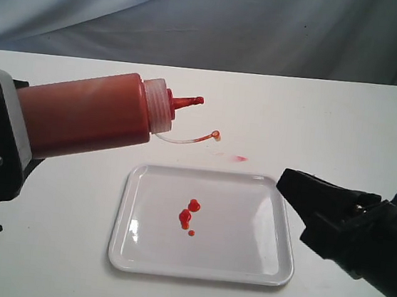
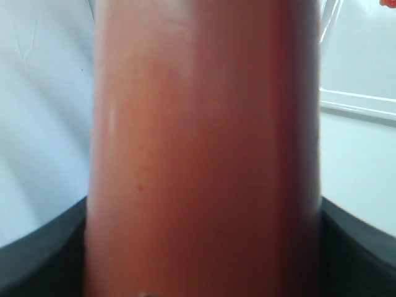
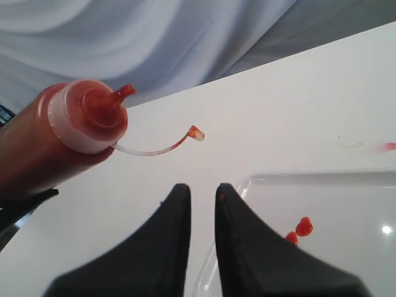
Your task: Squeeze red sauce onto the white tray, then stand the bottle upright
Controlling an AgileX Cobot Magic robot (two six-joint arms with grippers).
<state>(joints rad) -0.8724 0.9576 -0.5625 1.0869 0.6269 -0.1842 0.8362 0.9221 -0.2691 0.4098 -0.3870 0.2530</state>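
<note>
The bottle (image 1: pixel 88 111) is off the table (image 1: pixel 345 122), lying close to level. Its base is buried in the left gripper (image 1: pixel 2 140) and its nozzle (image 1: pixel 188 102) points toward the right side of the exterior view, tipped slightly up. The small tip cap (image 1: pixel 215 133) dangles on its tether below the nozzle. In the left wrist view the bottle's wall fills nearly everything, with a dark jaw pressed at either side of it, so we read that gripper as clamped on the lower body.

Below and to the right of the nozzle sits the white tray (image 1: pixel 242 268). The red sauce (image 1: pixel 189 212) lies as a few small blobs near its middle (the squeezing looks done to us). A faint pink smear (image 1: pixel 239 158) marks the table just beyond the tray's far rim.

The right gripper (image 3: pixel 202 195) hangs by the tray's right edge with its fingers drawn nearly together, a thin gap between them and nothing in it. From there the bottle lies well apart, across the tray to the left and higher, nozzle facing it.

What the next move turns on, we judge, is that long axis. It runs roughly sideways, and the base end is in the left arm's hold. Standing the bottle up means swinging the nozzle skyward and bringing the base down flat, and that falls to the left arm.
</note>
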